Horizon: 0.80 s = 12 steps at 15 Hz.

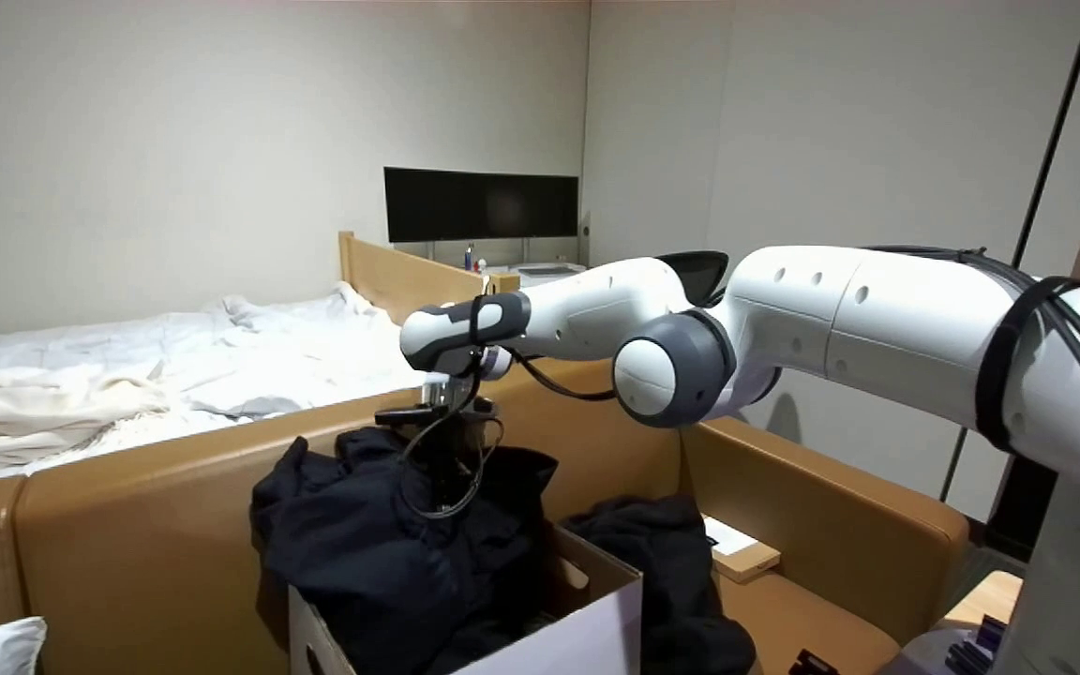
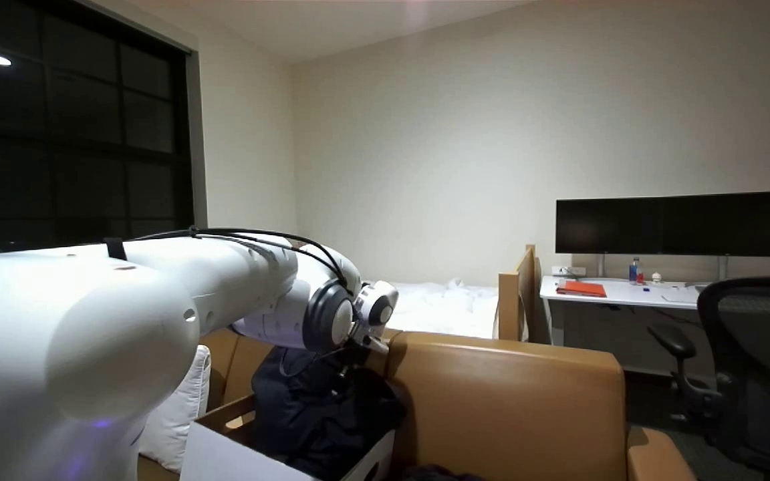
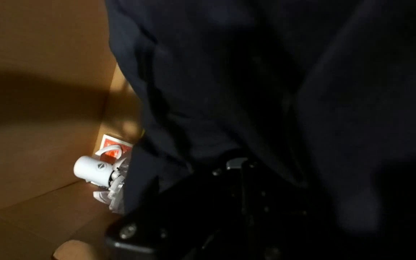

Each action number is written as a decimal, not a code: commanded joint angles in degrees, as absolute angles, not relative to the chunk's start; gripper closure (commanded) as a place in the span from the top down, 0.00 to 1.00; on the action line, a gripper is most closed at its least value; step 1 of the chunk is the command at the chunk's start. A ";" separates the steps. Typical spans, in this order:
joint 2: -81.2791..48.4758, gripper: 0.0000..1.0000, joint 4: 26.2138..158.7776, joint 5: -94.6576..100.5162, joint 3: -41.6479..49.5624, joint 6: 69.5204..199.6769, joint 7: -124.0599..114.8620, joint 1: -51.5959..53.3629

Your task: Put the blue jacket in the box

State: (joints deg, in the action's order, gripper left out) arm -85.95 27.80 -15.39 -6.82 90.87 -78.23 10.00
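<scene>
The gripper (image 1: pixel 449 480) is sunk into the blue jacket (image 1: pixel 362 558) and has hold of it, while the jacket is bunched partly inside the box (image 1: pixel 589 633), cut off below, before a tan sofa back (image 1: pixel 146 544) and bed (image 1: pixel 292 352).

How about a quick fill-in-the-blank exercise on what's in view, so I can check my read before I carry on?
The jacket bulges up, its top ______ than the rim of the white-sided box.
The gripper is down among dark folds of the ______.
In the wrist view, the cylinder inside the white-sided box is ______ in colour.
The dark cloth heap lies ______ (inside or outside) the white-sided box.

Missing words: higher; jacket; white; outside.
</scene>
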 commanded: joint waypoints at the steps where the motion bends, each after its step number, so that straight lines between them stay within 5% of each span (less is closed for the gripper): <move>1: -85.86 0.01 35.52 -16.17 -5.49 99.46 -86.83 10.58; 8: -83.54 0.03 42.85 -17.43 -5.50 104.45 -102.04 10.44; 9: -82.89 0.29 44.26 -17.75 -5.54 104.98 -104.12 10.33; 12: -80.22 0.39 49.61 -18.61 -5.65 106.64 -108.84 10.03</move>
